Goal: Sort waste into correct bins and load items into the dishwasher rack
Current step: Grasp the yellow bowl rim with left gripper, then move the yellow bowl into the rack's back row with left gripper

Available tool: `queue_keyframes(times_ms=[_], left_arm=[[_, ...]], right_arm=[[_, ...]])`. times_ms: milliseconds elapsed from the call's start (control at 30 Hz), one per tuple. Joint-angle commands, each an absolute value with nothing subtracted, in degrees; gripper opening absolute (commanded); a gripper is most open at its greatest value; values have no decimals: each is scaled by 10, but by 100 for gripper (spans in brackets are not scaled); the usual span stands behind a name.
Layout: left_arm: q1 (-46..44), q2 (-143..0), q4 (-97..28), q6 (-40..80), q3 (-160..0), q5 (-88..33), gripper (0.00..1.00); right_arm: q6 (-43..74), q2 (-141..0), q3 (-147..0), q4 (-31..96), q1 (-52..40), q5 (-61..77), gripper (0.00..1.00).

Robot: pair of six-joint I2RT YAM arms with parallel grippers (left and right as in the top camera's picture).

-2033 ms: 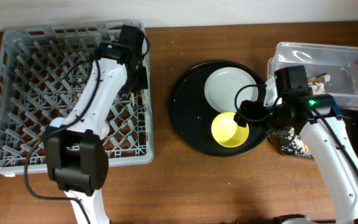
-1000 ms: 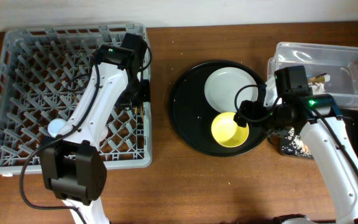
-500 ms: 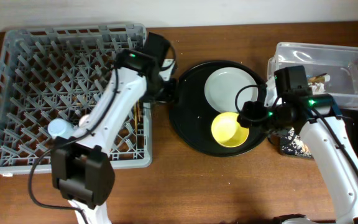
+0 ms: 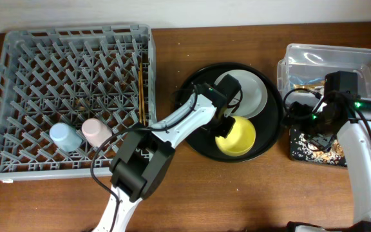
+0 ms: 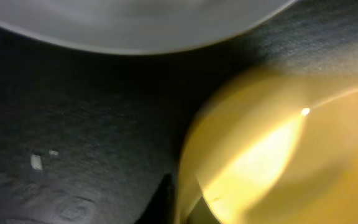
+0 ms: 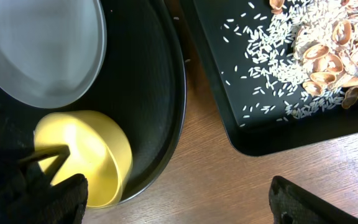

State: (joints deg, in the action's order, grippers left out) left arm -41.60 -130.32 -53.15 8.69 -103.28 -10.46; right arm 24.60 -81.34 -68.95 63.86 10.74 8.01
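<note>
On the brown table (image 4: pixel 172 193), our left gripper (image 4: pixel 224 129) is now reaching into the round black tray (image 4: pixel 192 135), having left the rack (image 4: pixel 18 154). It is straddling the yellow bowl (image 4: pixel 240 136) at its rim, and it is nearly shut. Our right gripper (image 4: pixel 296 118), pulled back from the bowl, is hanging spread and empty beside the shallow black tray (image 6: pixel 260 140).

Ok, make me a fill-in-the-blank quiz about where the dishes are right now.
The blue cup and pink cup stand in the grey ___.
The white plate lies on the round black tray beside the ___ bowl.
The ___ gripper is at that bowl's rim.
Missing: rack; yellow; left.
</note>
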Motion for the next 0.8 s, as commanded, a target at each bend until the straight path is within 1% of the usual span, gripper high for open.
queue_keyframes(times_ms=[0,33,100,133,167,200,267,333,400,500,600,700,767], left_arm=[[-394,-1273,-594,108,-1068,-96,0],[-375,-1243,-641,109,-1092,-89,0],[-326,-1185,-730,118,-1131,15,0],[-302,-1159,-760,137,-1138,108,0],[-261,-1124,-790,165,-1138,259,0],[-238,-1111,-803,174,-1138,337,0],[-150,-1107,-804,174,-1134,523,0],[-106,-1114,-788,180,-1123,582,0],[-71,-1129,-769,229,-1104,650,0],[-25,-1157,-711,229,-1075,710,0],[1,-1187,-663,229,-1056,705,0],[0,-1222,-654,229,-1053,700,0],[-4,-1254,-652,229,-1053,649,0]], right_arm=[[227,-815,-681,637,110,83,94],[227,-815,-681,637,110,83,94],[228,-815,-681,637,110,84,94],[228,-815,-681,637,110,84,94],[227,-815,-681,637,110,84,94],[227,-815,-681,637,110,84,94],[228,-815,-681,637,110,84,94],[228,-815,-681,637,110,84,94],[228,-815,-681,635,110,84,94],[227,-815,-681,637,110,83,95],[228,-815,-681,636,110,83,95],[228,-815,-681,633,110,83,94],[228,-815,-681,632,110,83,94]])
